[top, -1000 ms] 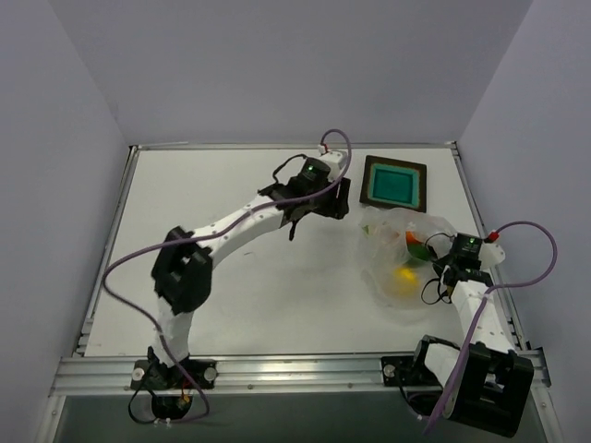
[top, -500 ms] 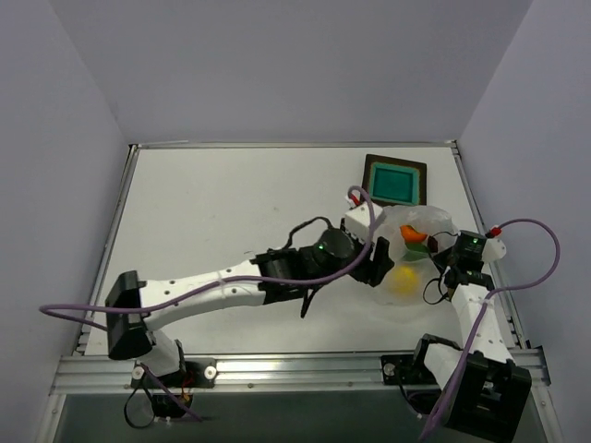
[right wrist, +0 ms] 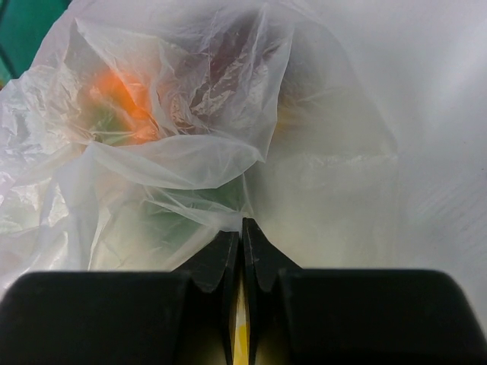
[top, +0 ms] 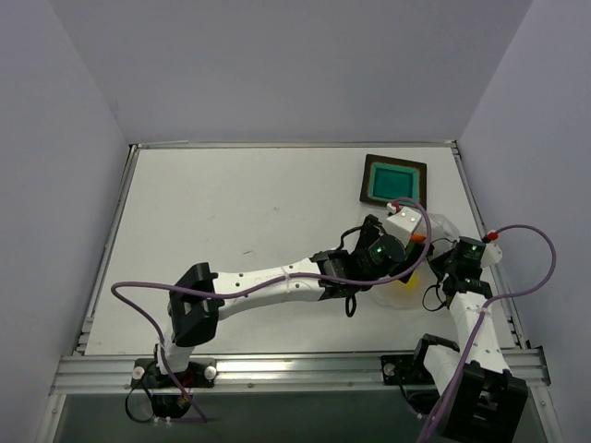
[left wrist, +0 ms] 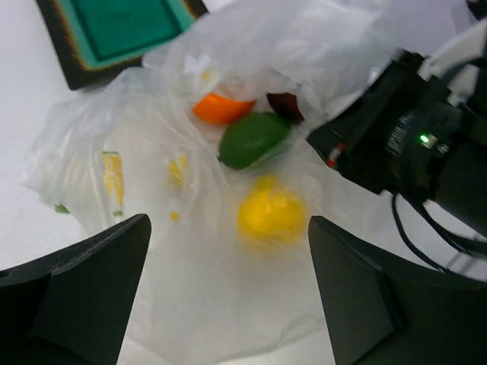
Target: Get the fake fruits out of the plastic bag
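Note:
The clear plastic bag (left wrist: 144, 152) lies crumpled at the table's right, also in the top view (top: 441, 224) and the right wrist view (right wrist: 175, 152). Inside it are a yellow lemon (left wrist: 272, 217), a green fruit (left wrist: 253, 139), an orange fruit (left wrist: 221, 109) and a dark red fruit (left wrist: 285, 105). My left gripper (left wrist: 228, 228) (top: 406, 268) is open wide just above the bag, with the lemon below and beyond its fingers (left wrist: 84, 296). My right gripper (right wrist: 243, 226) (top: 441, 263) is shut on a fold of the bag's film at its right side.
The dark square tray with teal inside (top: 395, 180) (left wrist: 114, 30) stands just beyond the bag. The right arm's black wrist (left wrist: 403, 144) is close beside the fruits. The table's right edge rail (top: 480, 221) runs close by.
My left arm has swung from the far middle of the table to over the bag, open. The right gripper has kept its hold on the bag.

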{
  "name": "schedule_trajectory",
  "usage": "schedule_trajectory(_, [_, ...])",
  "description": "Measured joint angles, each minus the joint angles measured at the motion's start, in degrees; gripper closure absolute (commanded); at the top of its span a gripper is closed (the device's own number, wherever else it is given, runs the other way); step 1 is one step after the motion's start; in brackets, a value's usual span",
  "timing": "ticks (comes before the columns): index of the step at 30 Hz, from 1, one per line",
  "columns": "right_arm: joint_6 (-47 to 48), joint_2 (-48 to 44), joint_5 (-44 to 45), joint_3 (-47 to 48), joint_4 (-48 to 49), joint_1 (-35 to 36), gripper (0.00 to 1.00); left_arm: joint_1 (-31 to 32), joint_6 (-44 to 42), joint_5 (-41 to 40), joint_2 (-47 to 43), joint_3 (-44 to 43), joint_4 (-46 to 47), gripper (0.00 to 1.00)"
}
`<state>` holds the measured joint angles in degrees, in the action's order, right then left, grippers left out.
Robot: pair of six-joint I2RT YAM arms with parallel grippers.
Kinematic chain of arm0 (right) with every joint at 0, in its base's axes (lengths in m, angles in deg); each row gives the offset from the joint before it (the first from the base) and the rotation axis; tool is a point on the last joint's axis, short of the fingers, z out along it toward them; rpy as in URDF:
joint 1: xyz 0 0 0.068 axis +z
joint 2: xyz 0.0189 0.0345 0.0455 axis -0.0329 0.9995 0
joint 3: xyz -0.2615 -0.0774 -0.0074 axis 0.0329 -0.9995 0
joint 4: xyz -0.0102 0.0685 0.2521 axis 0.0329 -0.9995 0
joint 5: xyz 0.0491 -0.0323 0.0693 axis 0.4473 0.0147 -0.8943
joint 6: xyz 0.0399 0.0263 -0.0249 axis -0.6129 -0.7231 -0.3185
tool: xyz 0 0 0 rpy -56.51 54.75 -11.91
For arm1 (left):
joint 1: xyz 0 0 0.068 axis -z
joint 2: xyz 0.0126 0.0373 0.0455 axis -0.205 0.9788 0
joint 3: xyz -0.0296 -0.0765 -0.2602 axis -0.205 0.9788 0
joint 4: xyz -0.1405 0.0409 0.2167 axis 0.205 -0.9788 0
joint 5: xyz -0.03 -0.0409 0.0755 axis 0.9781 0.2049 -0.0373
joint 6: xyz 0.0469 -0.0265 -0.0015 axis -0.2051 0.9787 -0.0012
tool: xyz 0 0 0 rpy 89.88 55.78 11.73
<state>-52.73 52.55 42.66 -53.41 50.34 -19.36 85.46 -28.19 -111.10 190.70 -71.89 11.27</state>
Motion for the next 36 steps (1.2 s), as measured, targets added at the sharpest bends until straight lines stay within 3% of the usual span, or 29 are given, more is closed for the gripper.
schedule_trajectory(5, [0.02, 0.00, -0.46, 0.00, 0.07, -0.17, 1.00, -1.42, -2.54, -4.90, 4.98, -4.81, -0.66, 0.14])
schedule_trajectory(17, [0.72, -0.42, -1.77, 0.00, 0.07, -0.28, 1.00, -7.28, -2.75, -0.09, 15.34, -8.15, -4.13, 0.33])
schedule_trajectory(18, [0.92, -0.42, -1.92, 0.00, 0.07, -0.48, 1.00, -7.32, -2.75, 0.20, 15.47, -8.15, -4.22, 0.39])
schedule_trajectory(19, [1.09, -0.42, -1.92, 0.00, 0.07, -0.66, 1.00, -7.32, -2.69, 0.48, 15.47, -8.13, -4.24, 0.66])
schedule_trajectory(22, [1.40, -0.39, -1.97, 0.24, 0.00, -1.38, 1.00, -7.39, -3.43, 2.25, 14.95, -6.14, -0.42, 0.97])
schedule_trajectory(26, [1.75, -0.13, -2.03, 1.16, 0.09, -1.73, 0.99, -7.39, -4.31, 5.62, 13.94, -0.15, 4.72, 0.98])
schedule_trajectory(28, [1.97, 0.55, -2.40, 1.55, 0.04, -2.21, 0.95, -7.43, -4.28, 8.07, 12.41, 5.27, 8.44, 0.98])
schedule_trajectory(31, [2.16, 1.31, -4.09, 2.21, -1.01, -2.97, 0.78, -7.21, -3.89, 11.28, 7.58, 15.80, 13.70, 0.98])
schedule_trajectory(34, [1.92, 1.60, -5.31, 4.46, -1.68, -2.21, 0.58, -6.91, -3.28, 12.79, 1.86, 23.67, 17.18, 0.98])
schedule_trajectory(35, [2.08, 1.62, -5.55, 5.16, -1.53, -1.73, 0.43, -6.75, -3.06, 13.22, 0.50, 25.16, 18.51, 0.98])
schedule_trajectory(36, [2.01, 1.60, -5.64, 5.62, -1.25, -1.38, 0.37, -6.56, -2.80, 13.46, -0.76, 26.40, 20.04, 0.98])
